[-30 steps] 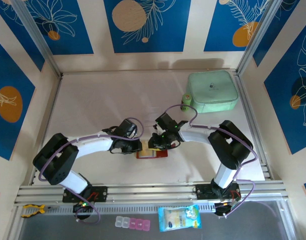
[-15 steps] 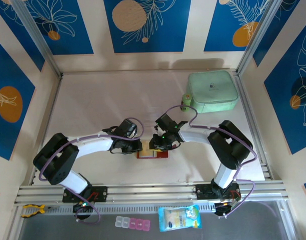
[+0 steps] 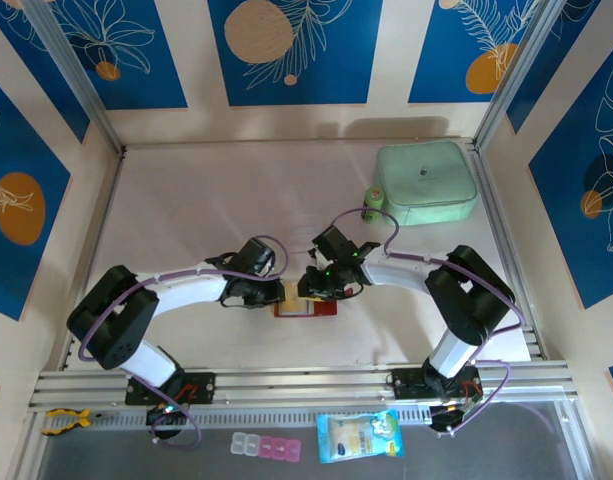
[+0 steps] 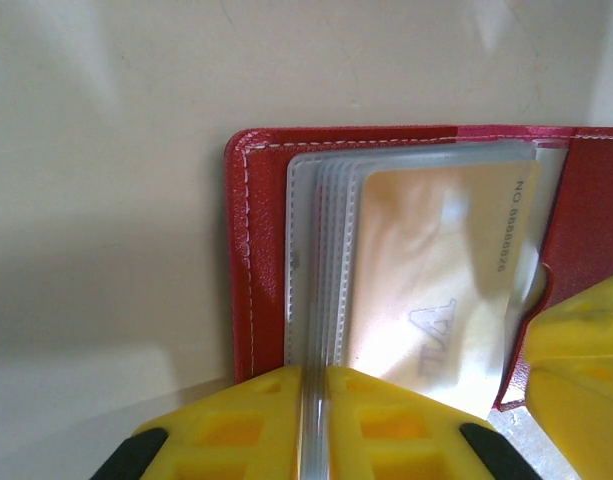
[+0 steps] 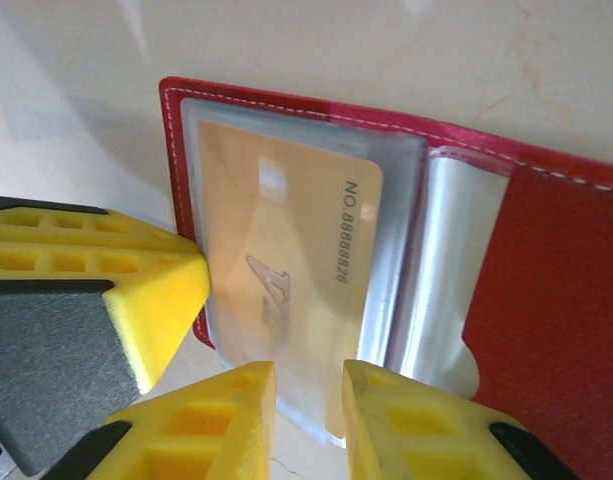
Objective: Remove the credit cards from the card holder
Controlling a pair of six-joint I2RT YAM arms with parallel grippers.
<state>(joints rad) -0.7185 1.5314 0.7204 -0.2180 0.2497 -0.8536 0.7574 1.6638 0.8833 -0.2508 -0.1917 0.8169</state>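
Right wrist view has the orange-yellow credit card [image 5: 276,260] lying fully seated in the top clear sleeve [image 5: 436,260] of the open red card holder [image 5: 546,300], its printed number readable through the plastic; no card is out yet. The right gripper [image 5: 311,420] hovers at the near edge of that sleeve with its fingers parted by a narrow gap that the sleeve's corner reaches into, and it does not look clamped on anything. In the left wrist view, the left gripper [image 4: 311,420] is closed on the stacked sleeves [image 4: 316,250] at their near edge, pinning the card holder [image 4: 256,250] open and flat, with the card [image 4: 436,280] just beside its fingers. From above, the card holder [image 3: 321,309] rests on the table [image 3: 186,200] midway along and close to its near edge, the left gripper [image 3: 273,293] and right gripper [image 3: 308,290] meeting over it, and a mint-green case [image 3: 426,182] well apart at the far right corner. Compared with a second ago, the card holder and both grippers sit in nearly the same spot; only the right arm [image 3: 466,300] differs, its elbow swung slightly toward the right edge and its cable loop shifted. That suggests a small re-aiming of the pinch rather than progress: the withdrawal of the first card appears not yet begun.
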